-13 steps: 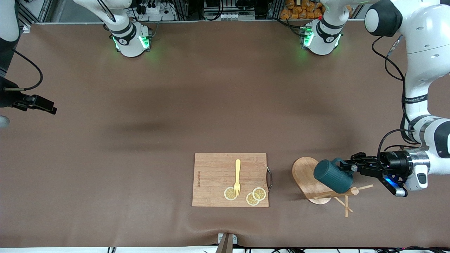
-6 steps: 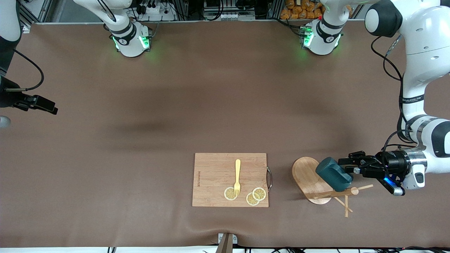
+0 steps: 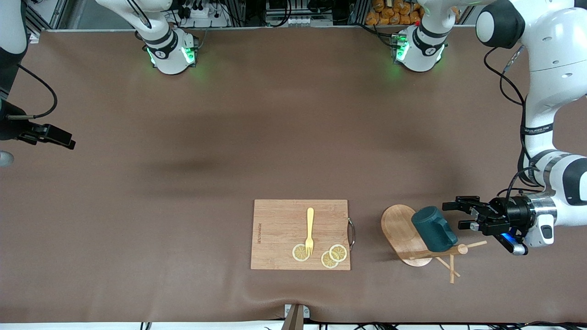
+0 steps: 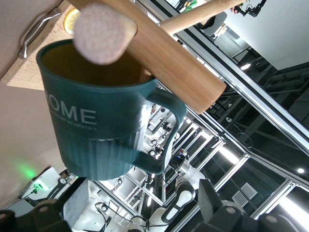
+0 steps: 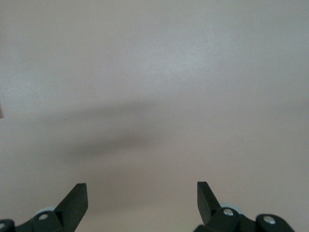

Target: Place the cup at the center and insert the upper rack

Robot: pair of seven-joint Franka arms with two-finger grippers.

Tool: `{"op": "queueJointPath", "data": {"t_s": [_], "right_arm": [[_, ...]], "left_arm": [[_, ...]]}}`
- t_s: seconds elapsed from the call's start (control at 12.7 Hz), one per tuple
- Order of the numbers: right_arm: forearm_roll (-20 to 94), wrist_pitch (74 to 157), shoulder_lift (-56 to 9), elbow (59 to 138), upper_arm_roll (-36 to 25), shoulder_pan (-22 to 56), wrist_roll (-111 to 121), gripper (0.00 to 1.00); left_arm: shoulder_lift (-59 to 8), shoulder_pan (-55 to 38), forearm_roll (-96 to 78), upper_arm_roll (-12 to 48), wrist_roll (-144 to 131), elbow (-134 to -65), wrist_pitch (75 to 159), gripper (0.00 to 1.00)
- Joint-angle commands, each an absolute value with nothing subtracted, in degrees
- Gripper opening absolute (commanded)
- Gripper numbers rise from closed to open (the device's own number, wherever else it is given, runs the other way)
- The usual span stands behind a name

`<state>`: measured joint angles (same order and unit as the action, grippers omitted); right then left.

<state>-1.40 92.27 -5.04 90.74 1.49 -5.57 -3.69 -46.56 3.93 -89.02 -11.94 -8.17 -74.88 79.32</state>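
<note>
The right gripper [image 3: 69,143] hangs over the bare brown tabletop [image 3: 183,183] at the right arm's end, where that arm waits; the right wrist view shows its two dark fingers [image 5: 75,200] spread wide with nothing but tabletop between them. Toward the middle of the tabletop, close to the front camera, lies a rectangular bamboo cutting board [image 3: 279,229] with a metal handle [image 3: 351,233] on the edge that faces the left arm's end. On the board rests a yellow fork [image 3: 310,231], its tines over one of three lemon slices [image 3: 300,252] gathered along the board's nearer edge. Next, toward the left arm's end, comes the upper rack [image 3: 399,231], a light wooden mug tree that stands upright, its oval base facing up toward the camera and its post with crossed dowel pegs [image 3: 451,268] pointing up. The cup [image 3: 433,229], dark teal-green with ribbed sides, hangs on a peg of the rack, high above the base; in the left wrist view the cup [image 4: 101,125] has a wooden peg running into its mouth, the letters "OME" readable on its side, and its handle [image 4: 166,130] free. The left gripper [image 3: 461,215] is just beside the cup, its fingers [image 3: 458,204] parted wide and clear of the mug, gripping nothing.
</note>
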Motion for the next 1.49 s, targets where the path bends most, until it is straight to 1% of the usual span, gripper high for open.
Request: {"op": "queueJointPath", "data": {"t_s": [0.0, 0.24, 0.39, 0.55, 0.78, 1.1, 1.18, 1.33, 1.41], "right_arm": [[-1.41, 91.85, -4.22, 91.32, 0.88, -5.01, -4.48, 1.00], [-1.49, 92.28, -4.48, 91.32, 0.88, -5.01, -4.39, 1.00], [-1.49, 92.46, -4.57, 91.32, 0.88, -5.01, -4.48, 1.00], [-1.41, 92.46, -4.48, 91.41, 0.88, -5.01, -4.48, 1.00], [-1.41, 92.20, -4.48, 91.49, 0.88, -5.54, -4.31, 1.00], [-1.41, 91.84, -4.31, 91.49, 0.53, -5.62, -4.48, 1.00], [-1.41, 91.93, -4.31, 91.49, 0.53, -5.63, -4.48, 1.00], [-1.32, 92.63, -4.31, 91.32, 0.53, -5.54, -4.57, 1.00], [-1.32, 92.64, -4.39, 91.32, 0.53, -5.45, -4.57, 1.00]], "left_arm": [[-42.99, 4.13, -90.09, -11.43, -7.48, -78.56, 78.84, 1.00], [-37.37, 4.13, -86.07, -10.81, -7.03, -81.38, 79.63, 1.00], [-32.55, 4.39, -82.72, -10.28, -6.33, -86.46, 80.67, 1.00], [-27.28, 4.40, -69.33, -9.15, -6.24, -86.57, 85.75, 1.00], [-18.49, 4.57, -46.92, -3.01, -6.59, -86.83, 91.57, 1.00], [-8.64, 4.31, -17.21, 5.69, -6.50, -89.73, 93.08, 1.00], [-6.79, 4.22, -10.96, 7.02, -6.33, -90.52, 92.99, 1.00], [-2.13, 4.48, -5.03, 7.29, -6.24, -93.94, 93.08, 1.00], [-0.46, 4.48, -2.75, 7.29, -6.33, -94.56, 93.08, 1.00]]}}
